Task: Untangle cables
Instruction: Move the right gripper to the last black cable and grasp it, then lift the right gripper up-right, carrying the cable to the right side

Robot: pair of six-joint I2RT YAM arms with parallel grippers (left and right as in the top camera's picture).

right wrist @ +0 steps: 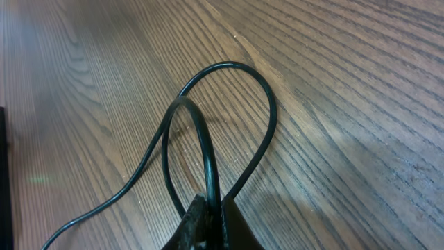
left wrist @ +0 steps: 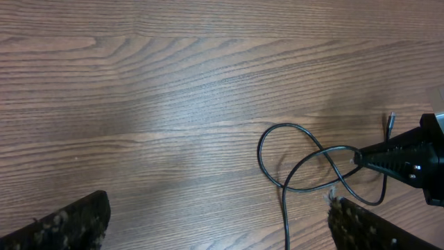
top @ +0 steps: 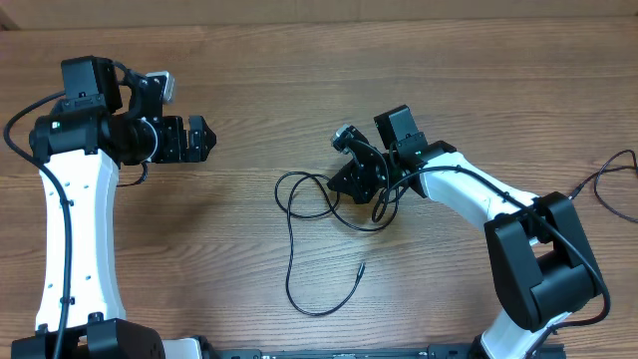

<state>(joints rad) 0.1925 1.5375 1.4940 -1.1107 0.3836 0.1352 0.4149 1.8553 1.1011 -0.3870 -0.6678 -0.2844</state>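
Observation:
The cables lie as thin black cord in crossed loops at the table's middle, and one long strand curves down to a small plug end. My right gripper sits at the loops' right side. In the right wrist view it is shut on one strand, with a cable loop arching out in front of the fingers. My left gripper stands open well to the left of the cables, nothing between its fingers. The left wrist view shows the cable loops ahead and to the right, with the right gripper pinching them.
A thicker black wire trails across the table at the far right edge. The white arm bodies stand at the left and right front of the wooden table.

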